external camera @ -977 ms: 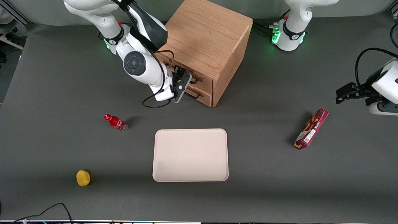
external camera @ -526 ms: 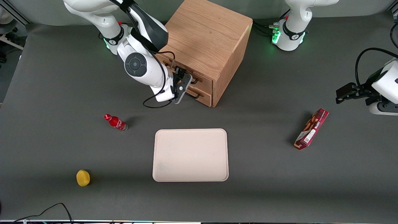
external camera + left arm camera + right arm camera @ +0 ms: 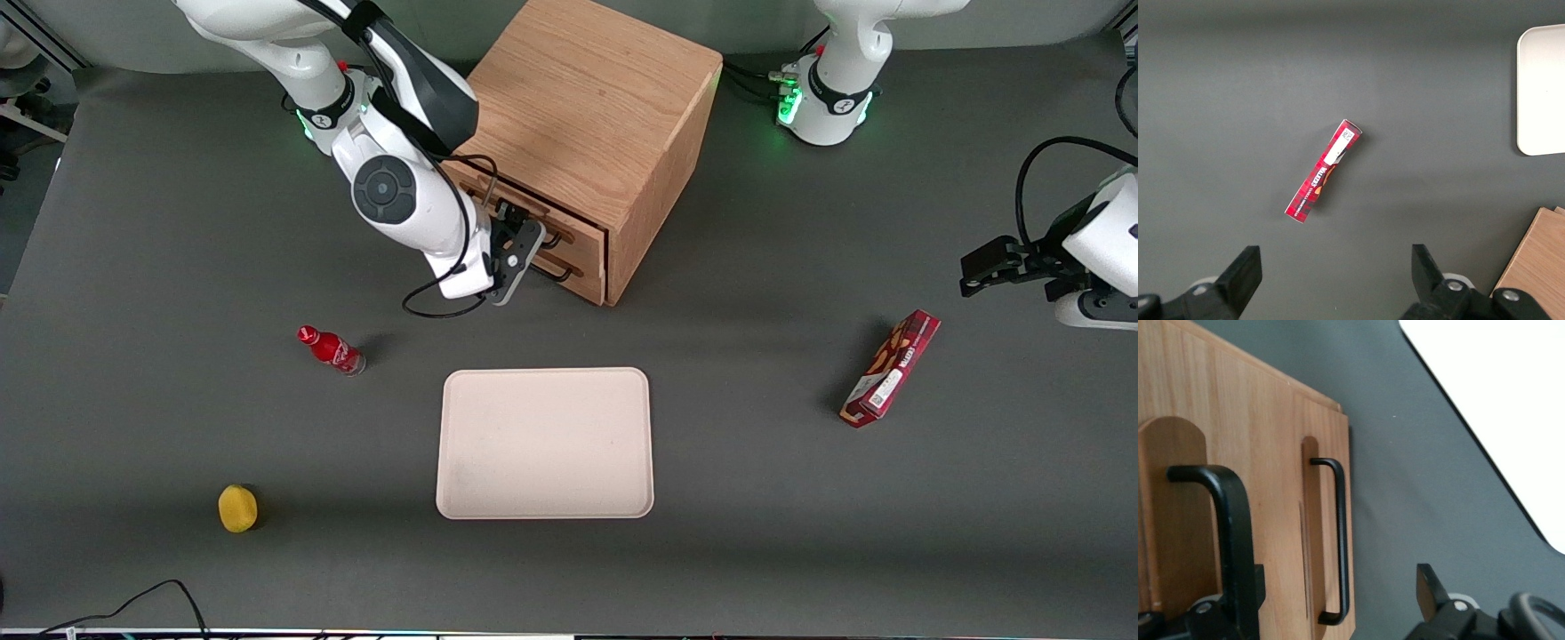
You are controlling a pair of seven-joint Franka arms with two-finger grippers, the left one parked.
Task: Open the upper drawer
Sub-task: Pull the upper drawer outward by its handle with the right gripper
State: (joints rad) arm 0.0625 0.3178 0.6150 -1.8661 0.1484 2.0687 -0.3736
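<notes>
The wooden cabinet (image 3: 587, 107) stands at the back of the table. The upper drawer (image 3: 582, 233) is open a crack, with the identical lower drawer (image 3: 582, 277) beneath it, still shut. My right gripper (image 3: 514, 229) is open, right in front of the drawer fronts at the height of the handles. In the right wrist view the upper drawer's black bar handle (image 3: 1231, 520) runs close against one finger (image 3: 1248, 600). The lower drawer's handle (image 3: 1338, 540) shows in the gap of the gripper (image 3: 1338, 583), farther off. Nothing is gripped.
A cream tray (image 3: 544, 443) lies nearer the front camera than the cabinet. A red bottle (image 3: 331, 349) and a yellow fruit (image 3: 237, 508) lie toward the working arm's end. A red box (image 3: 891, 368) lies toward the parked arm's end.
The right gripper has shifted slightly lower along the drawer fronts and a little toward the working arm's end. The upper drawer has started to open; the lower stays shut.
</notes>
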